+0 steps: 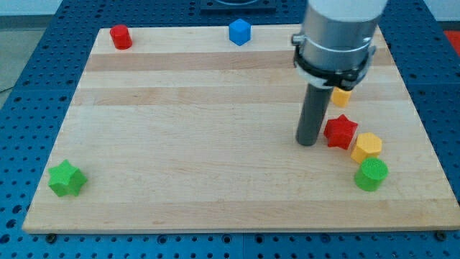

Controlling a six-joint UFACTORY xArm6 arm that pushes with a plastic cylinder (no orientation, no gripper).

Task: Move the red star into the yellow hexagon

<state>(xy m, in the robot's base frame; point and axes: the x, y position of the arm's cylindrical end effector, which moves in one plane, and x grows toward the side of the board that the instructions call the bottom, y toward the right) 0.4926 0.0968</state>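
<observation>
Dark rod, no gripper, holds nothing: my tip (308, 142) sits on the board touching or just off the red star (340, 132) on its left. Yellow hexagon (367, 146) lies immediately right of the star, slightly lower, apparently touching, so push rightward and slightly toward the view's bottom.

red star (340, 132) flat on tabletop (194, 151) at the view's right, yellow hexagon (366, 146) touching its lower-right side, both lying flat, star just right of my tip (308, 142)
</observation>
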